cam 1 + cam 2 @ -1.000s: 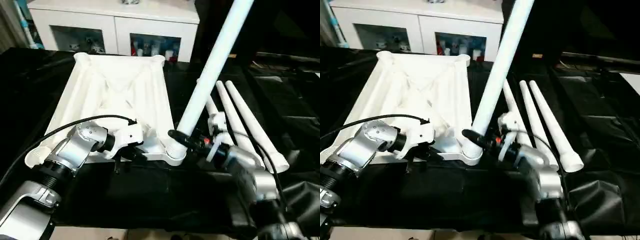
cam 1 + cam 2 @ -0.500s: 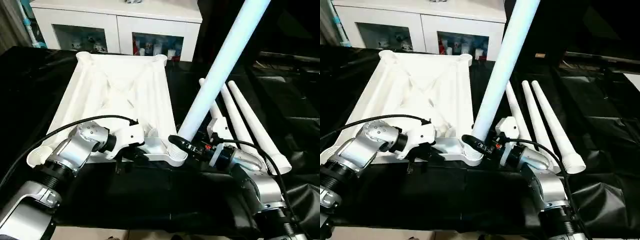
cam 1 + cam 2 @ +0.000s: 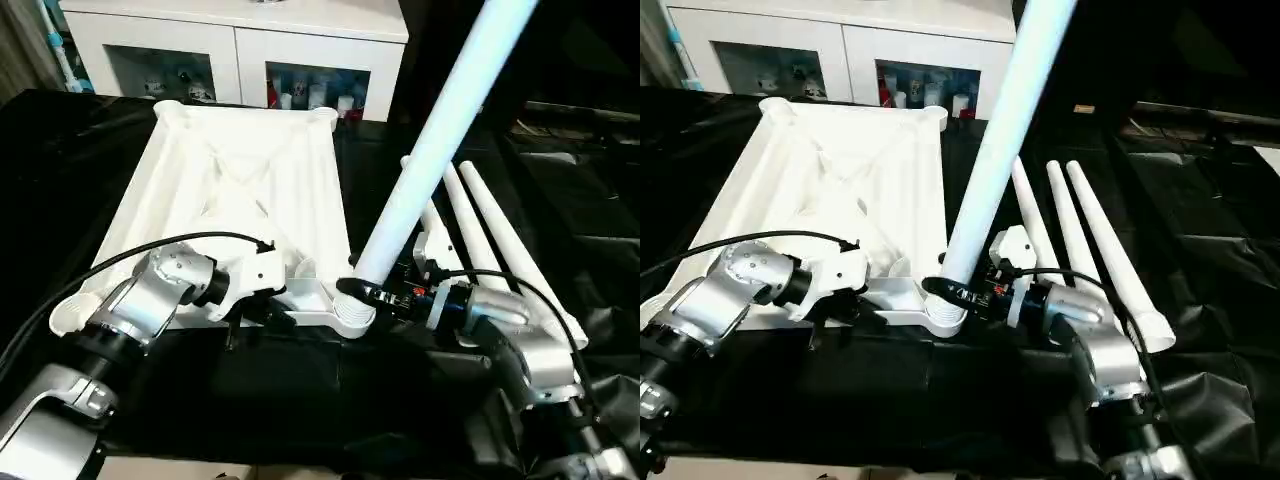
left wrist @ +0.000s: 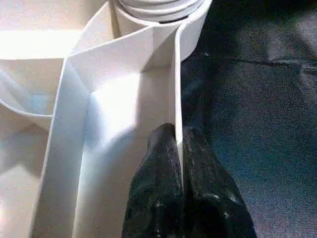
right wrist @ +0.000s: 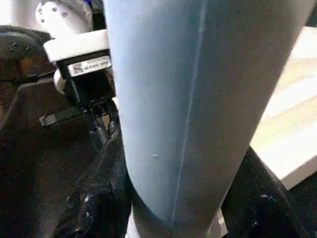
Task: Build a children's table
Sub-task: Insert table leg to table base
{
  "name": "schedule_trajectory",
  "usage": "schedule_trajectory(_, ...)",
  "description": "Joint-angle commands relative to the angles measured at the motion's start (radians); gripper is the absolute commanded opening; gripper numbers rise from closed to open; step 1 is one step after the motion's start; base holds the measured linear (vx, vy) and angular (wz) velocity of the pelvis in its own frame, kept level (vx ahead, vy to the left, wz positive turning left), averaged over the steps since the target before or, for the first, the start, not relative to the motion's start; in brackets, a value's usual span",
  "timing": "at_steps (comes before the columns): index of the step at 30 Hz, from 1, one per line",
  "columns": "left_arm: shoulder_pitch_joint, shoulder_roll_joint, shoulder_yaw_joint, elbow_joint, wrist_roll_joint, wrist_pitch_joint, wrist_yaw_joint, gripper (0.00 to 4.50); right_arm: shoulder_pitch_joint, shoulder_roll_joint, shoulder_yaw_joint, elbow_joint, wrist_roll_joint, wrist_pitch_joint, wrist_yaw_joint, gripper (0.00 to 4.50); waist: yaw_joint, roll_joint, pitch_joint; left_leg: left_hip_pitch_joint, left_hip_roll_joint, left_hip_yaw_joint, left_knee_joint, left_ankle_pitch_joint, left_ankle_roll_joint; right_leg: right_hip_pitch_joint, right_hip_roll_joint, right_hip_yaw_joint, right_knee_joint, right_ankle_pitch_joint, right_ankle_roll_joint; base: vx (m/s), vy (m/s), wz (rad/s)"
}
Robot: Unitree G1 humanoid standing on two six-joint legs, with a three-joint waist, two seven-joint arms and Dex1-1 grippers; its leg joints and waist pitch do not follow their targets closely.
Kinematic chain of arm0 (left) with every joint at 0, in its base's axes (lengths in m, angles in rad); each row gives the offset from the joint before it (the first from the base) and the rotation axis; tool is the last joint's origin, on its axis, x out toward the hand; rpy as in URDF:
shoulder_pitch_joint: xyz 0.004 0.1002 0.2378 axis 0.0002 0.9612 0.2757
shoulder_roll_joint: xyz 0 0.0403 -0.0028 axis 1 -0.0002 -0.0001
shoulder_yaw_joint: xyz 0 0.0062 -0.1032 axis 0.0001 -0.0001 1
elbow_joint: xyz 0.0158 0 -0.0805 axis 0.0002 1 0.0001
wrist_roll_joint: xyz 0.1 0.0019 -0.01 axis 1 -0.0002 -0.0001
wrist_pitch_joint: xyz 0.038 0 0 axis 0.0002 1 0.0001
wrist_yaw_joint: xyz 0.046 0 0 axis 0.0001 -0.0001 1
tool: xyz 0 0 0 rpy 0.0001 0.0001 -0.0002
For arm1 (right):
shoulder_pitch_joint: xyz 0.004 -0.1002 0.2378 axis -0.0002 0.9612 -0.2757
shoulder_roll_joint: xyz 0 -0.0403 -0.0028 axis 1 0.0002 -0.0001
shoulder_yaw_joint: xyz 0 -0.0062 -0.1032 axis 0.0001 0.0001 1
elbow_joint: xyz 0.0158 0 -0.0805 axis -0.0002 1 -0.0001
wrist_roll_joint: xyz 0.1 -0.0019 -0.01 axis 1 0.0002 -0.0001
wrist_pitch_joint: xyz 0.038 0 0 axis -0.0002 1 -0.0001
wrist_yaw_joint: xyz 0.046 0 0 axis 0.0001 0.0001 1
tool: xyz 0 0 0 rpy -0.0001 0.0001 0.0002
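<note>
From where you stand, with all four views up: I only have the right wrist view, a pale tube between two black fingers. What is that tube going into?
Observer: It is a leg held by the right gripper just above a near corner socket of the upturned top, on the side nearer the right arm. The leg leans toward the right arm's side.
Operator: What is the other arm doing?
Observer: The left gripper is shut on the top's near rim, one finger on each side of the thin wall.
Operator: How many legs are left?
Observer: Three spare legs lie side by side on the black cloth, on the right arm's side of the top.
</note>
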Motion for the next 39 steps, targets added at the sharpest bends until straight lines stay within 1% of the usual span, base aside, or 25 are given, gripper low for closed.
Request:
schedule_trajectory(1, -0.002, 0.007, 0.011, -0.005, 0.011, -0.006, 0.012, 0.00, 0.041, -0.002, 0.124, 0.071, -0.050, 0.065, 0.078, 1.85, -0.001, 0.006, -0.040, -0.013, 0.030, 0.000, -0.083, -0.135, 0.069, 0.063, -0.070, 0.046, -0.073, -0.284, -0.202, 0.000, 0.000, 0.00)
schedule_trajectory(2, -0.002, 0.007, 0.011, -0.005, 0.011, -0.006, 0.012, 0.00, 0.041, -0.002, 0.124, 0.071, -0.050, 0.065, 0.078, 1.85, -0.001, 0.006, -0.040, -0.013, 0.031, 0.000, -0.083, -0.134, 0.069, 0.063, -0.070, 0.047, -0.072, -0.281, -0.203, 0.000, 0.000, 0.00)
schedule_trajectory(3, -0.001, 0.008, 0.011, -0.007, 0.010, -0.005, 0.012, 0.00, 0.031, -0.004, 0.129, 0.079, -0.054, 0.067, 0.086, 1.85, 0.000, 0.003, -0.040, -0.012, 0.032, 0.001, -0.084, -0.138, 0.069, 0.062, -0.069, 0.046, -0.072, -0.280, -0.204, 0.000, 0.000, 0.00)
schedule_trajectory(5, 0.000, 0.009, 0.012, -0.013, 0.009, -0.002, 0.012, 0.00, 0.021, -0.010, 0.137, 0.085, -0.059, 0.070, 0.097, 1.85, 0.000, 0.001, -0.039, -0.013, 0.032, 0.000, -0.085, -0.143, 0.068, 0.063, -0.070, 0.047, -0.072, -0.286, -0.205, 0.000, 0.000, 0.00)
schedule_trajectory(11, 0.006, 0.014, 0.018, -0.020, 0.009, 0.002, 0.017, 0.00, 0.018, -0.020, 0.148, 0.090, -0.071, 0.076, 0.112, 1.85, 0.001, 0.000, -0.040, -0.012, 0.033, 0.000, -0.085, -0.143, 0.062, 0.063, -0.071, 0.048, -0.072, -0.291, -0.198, 0.000, 0.000, 0.00)
schedule_trajectory(12, 0.006, 0.013, 0.020, -0.019, 0.009, 0.002, 0.021, 0.00, 0.019, -0.015, 0.136, 0.096, -0.074, 0.069, 0.092, 1.85, 0.001, 0.002, -0.040, -0.011, 0.033, 0.000, -0.086, -0.145, 0.061, 0.062, -0.071, 0.048, -0.073, -0.291, -0.198, 0.000, 0.000, 0.00)
schedule_trajectory(14, 0.006, 0.011, 0.023, -0.018, 0.009, 0.003, 0.028, 0.00, 0.015, 0.001, 0.100, 0.119, -0.070, 0.056, 0.037, 1.85, 0.000, 0.001, -0.038, -0.012, 0.032, 0.000, -0.088, -0.154, 0.056, 0.062, -0.071, 0.048, -0.075, -0.307, -0.195, 0.000, 0.000, 0.00)
schedule_trajectory(15, 0.006, 0.010, 0.025, -0.016, 0.009, 0.002, 0.030, 0.00, 0.013, 0.006, 0.090, 0.125, -0.067, 0.058, 0.022, 1.85, 0.000, 0.007, -0.040, -0.009, 0.033, 0.000, -0.088, -0.163, 0.053, 0.062, -0.071, 0.048, -0.076, -0.318, -0.194, 0.000, 0.000, 0.00)
schedule_trajectory(16, 0.005, 0.008, 0.027, -0.013, 0.006, 0.003, 0.030, 0.00, 0.011, 0.015, 0.071, 0.132, -0.054, 0.069, 0.002, 1.85, -0.002, 0.007, -0.037, -0.009, 0.033, -0.001, -0.091, -0.191, 0.046, 0.060, -0.071, 0.048, -0.081, -0.361, -0.184, 0.000, 0.000, 0.00)
schedule_trajectory(17, 0.004, 0.008, 0.028, -0.012, 0.005, 0.003, 0.029, 0.00, 0.010, 0.018, 0.064, 0.133, -0.048, 0.074, -0.003, 1.85, -0.002, 0.006, -0.037, -0.007, 0.033, -0.002, -0.091, -0.203, 0.042, 0.059, -0.070, 0.048, -0.083, -0.378, -0.179, 0.000, 0.000, 0.00)
schedule_trajectory(18, 0.002, 0.006, 0.029, -0.008, 0.005, 0.001, 0.027, 0.00, 0.009, 0.024, 0.046, 0.137, -0.034, 0.087, -0.014, 1.85, -0.003, 0.007, -0.036, -0.005, 0.033, -0.002, -0.093, -0.222, 0.038, 0.057, -0.070, 0.049, -0.087, -0.402, -0.173, 0.000, 0.000, 0.00)
schedule_trajectory(20, -0.004, 0.004, 0.029, 0.002, 0.007, -0.004, 0.026, 0.00, 0.008, 0.035, -0.001, 0.142, 0.008, 0.114, -0.038, 1.85, -0.003, 0.012, -0.038, -0.004, 0.032, -0.005, -0.094, -0.237, 0.032, 0.058, -0.070, 0.049, -0.089, -0.425, -0.169, 0.000, 0.000, 0.00)
schedule_trajectory(23, -0.011, -0.003, 0.030, 0.008, 0.009, -0.005, 0.034, 0.00, 0.022, 0.046, -0.054, 0.123, 0.055, 0.125, -0.059, 1.84, -0.001, 0.011, -0.040, -0.005, 0.033, -0.004, -0.093, -0.218, 0.033, 0.058, -0.070, 0.050, -0.087, -0.392, -0.174, 0.000, 0.000, 0.00)
schedule_trajectory(26, -0.017, -0.007, 0.031, 0.016, 0.013, -0.009, 0.046, 0.00, 0.042, 0.056, -0.081, 0.104, 0.075, 0.111, -0.071, 1.84, 0.002, 0.016, -0.043, -0.004, 0.035, 0.000, -0.091, -0.186, 0.038, 0.060, -0.069, 0.050, -0.079, -0.294, -0.209, 0.000, 0.000, 0.00)
schedule_trajectory(27, -0.019, -0.008, 0.031, 0.019, 0.013, -0.010, 0.047, 0.00, 0.052, 0.061, -0.089, 0.095, 0.082, 0.106, -0.076, 1.84, 0.003, 0.021, -0.044, -0.004, 0.035, -0.001, -0.091, -0.186, 0.037, 0.062, -0.070, 0.049, -0.078, -0.289, -0.212, 0.000, 0.000, 0.00)
schedule_trajectory(28, -0.023, -0.010, 0.034, 0.023, 0.014, -0.011, 0.054, 0.00, 0.066, 0.068, -0.097, 0.086, 0.085, 0.091, -0.084, 1.84, 0.001, 0.018, -0.044, -0.006, 0.034, 0.000, -0.091, -0.185, 0.038, 0.063, -0.069, 0.048, -0.076, -0.283, -0.216, 0.000, 0.000, 0.00)
schedule_trajectory(30, -0.026, -0.013, 0.036, 0.028, 0.013, -0.012, 0.058, 0.00, 0.080, 0.073, -0.100, 0.078, 0.083, 0.075, -0.092, 1.84, 0.003, 0.019, -0.043, -0.005, 0.034, 0.000, -0.091, -0.184, 0.037, 0.062, -0.070, 0.048, -0.077, -0.286, -0.215, 0.000, 0.000, 0.00)
schedule_trajectory(31, -0.030, -0.015, 0.039, 0.033, 0.014, -0.017, 0.065, 0.00, 0.102, 0.080, -0.094, 0.068, 0.058, 0.022, -0.110, 1.84, 0.004, 0.027, -0.039, -0.005, 0.034, 0.001, -0.093, -0.207, 0.032, 0.060, -0.070, 0.048, -0.084, -0.315, -0.206, 0.000, 0.000, 0.00)
schedule_trajectory(32, -0.034, -0.018, 0.041, 0.038, 0.015, -0.018, 0.071, 0.00, 0.122, 0.086, -0.085, 0.056, 0.036, -0.022, -0.125, 1.84, 0.004, 0.027, -0.037, -0.003, 0.034, 0.001, -0.095, -0.230, 0.028, 0.058, -0.071, 0.048, -0.087, -0.348, -0.197, 0.000, 0.000, 0.00)
schedule_trajectory(33, -0.034, -0.019, 0.041, 0.039, 0.015, -0.018, 0.072, 0.00, 0.126, 0.087, -0.083, 0.054, 0.032, -0.030, -0.128, 1.84, 0.004, 0.026, -0.036, -0.003, 0.034, 0.000, -0.095, -0.237, 0.028, 0.057, -0.071, 0.049, -0.089, -0.367, -0.191, 0.000, 0.000, 0.00)
schedule_trajectory(34, -0.036, -0.020, 0.042, 0.043, 0.016, -0.020, 0.072, 0.00, 0.135, 0.088, -0.073, 0.048, 0.015, -0.053, -0.138, 1.84, 0.003, 0.033, -0.031, -0.002, 0.035, -0.001, -0.099, -0.257, 0.025, 0.055, -0.070, 0.048, -0.093, -0.393, -0.184, 0.000, 0.000, 0.00)
schedule_trajectory(35, -0.038, -0.023, 0.043, 0.049, 0.018, -0.024, 0.071, 0.00, 0.144, 0.083, -0.051, 0.043, -0.011, -0.076, -0.142, 1.84, 0.002, 0.034, -0.029, -0.003, 0.034, -0.002, -0.099, -0.261, 0.023, 0.056, -0.070, 0.048, -0.093, -0.401, -0.180, 0.000, 0.000, 0.00)
schedule_trajectory(36, -0.038, -0.023, 0.043, 0.049, 0.018, -0.024, 0.071, 0.00, 0.144, 0.083, -0.051, 0.043, -0.011, -0.076, -0.142, 1.84, 0.001, 0.034, -0.028, -0.004, 0.033, -0.003, -0.101, -0.265, 0.022, 0.057, -0.071, 0.048, -0.095, -0.417, -0.176, 0.000, 0.000, 0.00)
schedule_trajectory(37, -0.038, -0.025, 0.042, 0.052, 0.020, -0.026, 0.069, 0.00, 0.148, 0.078, -0.037, 0.039, -0.026, -0.080, -0.140, 1.84, -0.001, 0.036, -0.023, -0.002, 0.032, -0.005, -0.101, -0.281, 0.027, 0.054, -0.071, 0.049, -0.101, -0.465, -0.161, 0.000, 0.000, 0.00)
schedule_trajectory(39, -0.039, -0.026, 0.041, 0.055, 0.022, -0.029, 0.068, 0.00, 0.148, 0.075, -0.027, 0.037, -0.034, -0.083, -0.134, 1.84, -0.002, 0.035, -0.022, -0.004, 0.033, -0.006, -0.103, -0.271, 0.034, 0.056, -0.074, 0.050, -0.103, -0.481, -0.155, 0.000, 0.000, 0.00)
